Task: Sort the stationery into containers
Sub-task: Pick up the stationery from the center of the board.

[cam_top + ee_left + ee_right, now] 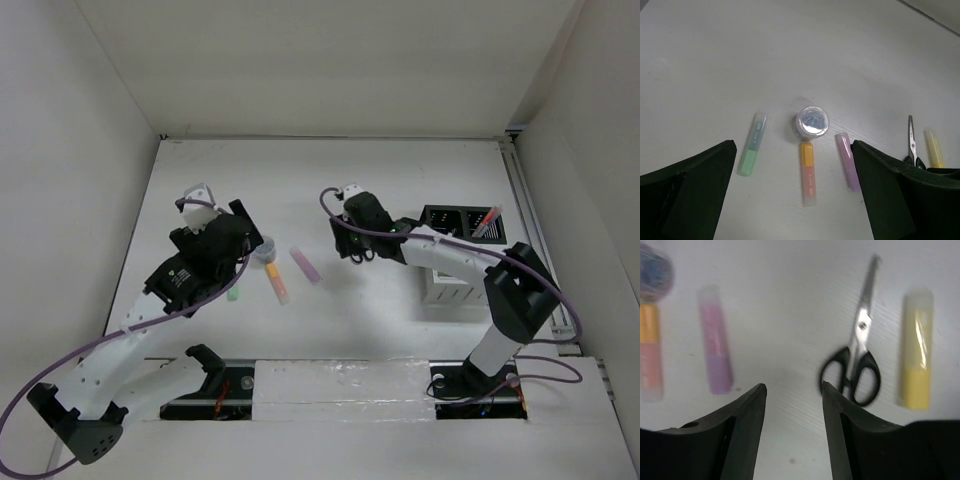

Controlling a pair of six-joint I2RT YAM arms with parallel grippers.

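Top external view: the left gripper [250, 235] hangs over the small round clear tub [268, 248] on the white desk [400, 170], with the green marker [233, 294], orange marker [277, 283] and purple marker [306, 264] lying nearby. The right gripper [355, 250] sits low beside the scissors [364, 256], whose blades it hides. Only this view shows the organizer [455, 218] at the right, with thin pens [487, 222] standing in a black compartment and the white part mostly behind the right arm.

Left wrist view: the left gripper [792, 150] is spread wide and empty. Between its fingers lie the green marker [752, 150], tub [812, 121], orange marker [808, 172] and purple marker [847, 161]. The tub touches the orange marker's end. Far right are the scissors [912, 145] and a yellow marker [935, 148], which cannot be made out from above.

Right wrist view: the right gripper [792, 390] has its jaws parted, holding nothing. The scissors [858, 365] lie closed on the desk just beyond the tip of its right finger, and the yellow marker [916, 350] lies further right. The purple marker [716, 340] lies to the left.
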